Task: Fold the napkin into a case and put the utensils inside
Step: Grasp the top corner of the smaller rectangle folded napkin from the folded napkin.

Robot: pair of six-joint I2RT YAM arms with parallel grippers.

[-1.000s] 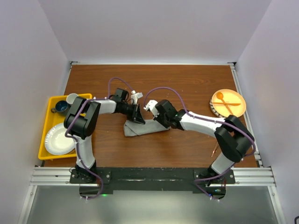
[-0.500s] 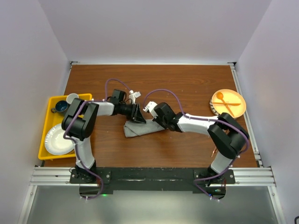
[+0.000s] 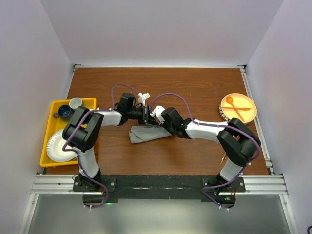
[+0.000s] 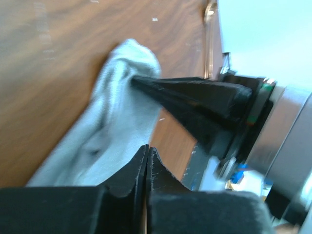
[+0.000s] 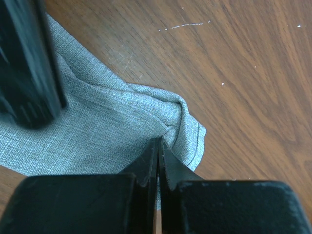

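The light-grey napkin (image 3: pixel 145 133) lies folded in a long strip at the table's middle. My right gripper (image 5: pixel 159 141) is shut at the strip's right end, where the cloth (image 5: pixel 112 122) puckers into its tips; from above it (image 3: pixel 168 128) sits on that end. My left gripper (image 4: pixel 147 149) is shut with nothing visible between its jaws, hovering just over the napkin (image 4: pixel 117 122) and facing the right fingers (image 4: pixel 195 97). From above it (image 3: pixel 147 116) hangs by the strip's upper edge. A thin copper utensil (image 3: pixel 224 156) lies at the near right, partly behind the right arm.
An orange plate (image 3: pixel 247 114) with an orange spoon and fork rests at the right edge. A yellow tray (image 3: pixel 45 146) at the left holds a white plate (image 3: pixel 59 146) and two cups (image 3: pixel 64 112). Both arms crowd the table's middle.
My left gripper opened briefly and shut again, then moved up and right, closer to the right gripper. The right gripper has stayed shut on the napkin's right end.
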